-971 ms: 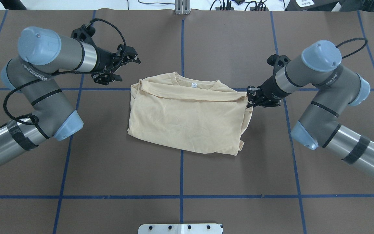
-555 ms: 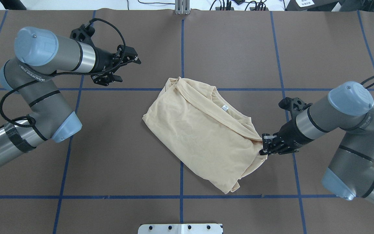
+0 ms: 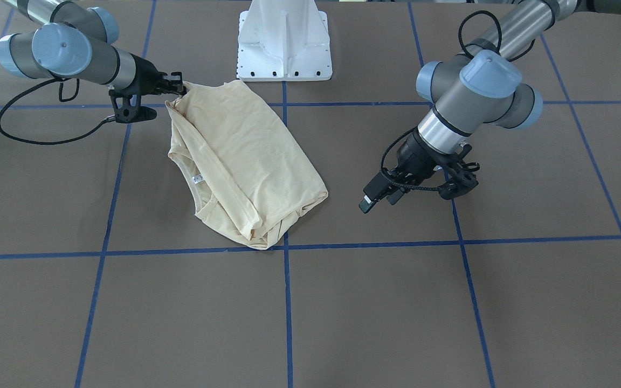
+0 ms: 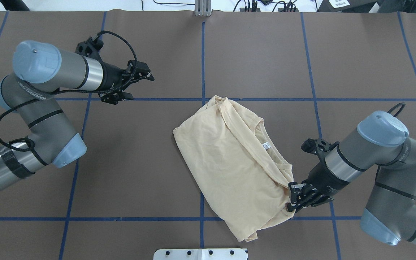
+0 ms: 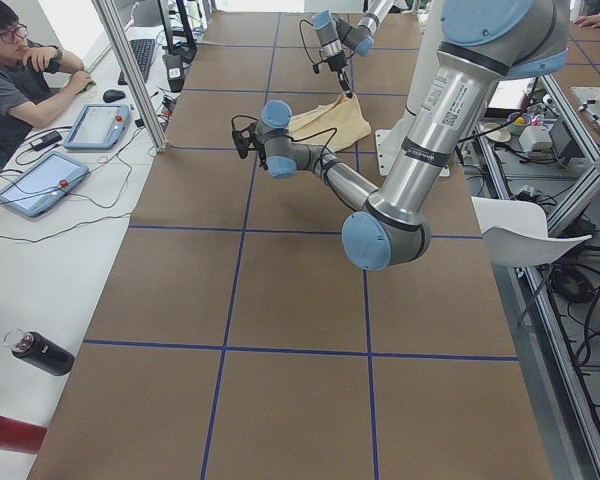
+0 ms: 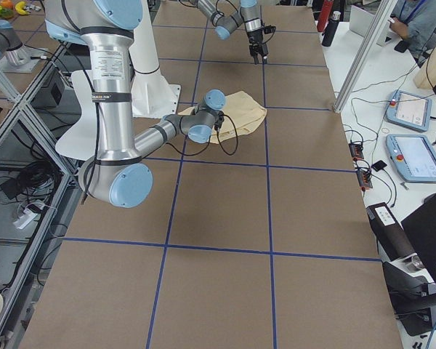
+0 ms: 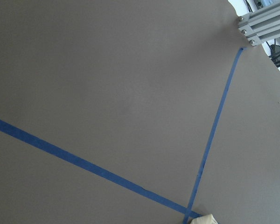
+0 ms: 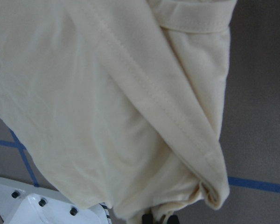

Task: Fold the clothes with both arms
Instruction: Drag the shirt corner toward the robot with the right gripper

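Right gripper point(image 4: 294, 198) clamps a corner of the folded shirt point(image 4: 229, 169), holding it skewed near the table's point(image 4: 121, 173) robot-side edge, presumably to reorient it (left gripper point(image 4: 140, 86), jaws apart, hangs well clear).

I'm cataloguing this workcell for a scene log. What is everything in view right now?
shirt: one, pale cream-yellow, folded, askew at mid-table, collar and white label up.
table: one, brown top.
tape lines: several, blue, a grid on the table top.
pedestal base: one, white, at the robot's edge of the table.
side bench: one, white, along the table.
touch panels: two, grey, on the bench.
black bottle: one, on the bench.
red bottle: one, beside it.
people: at least two, one in a dark top, seated at the bench.
left arm, right arm: grey-silver, light blue caps.
left gripper: black, open, over bare table.
right gripper: black, shut on the shirt's edge.
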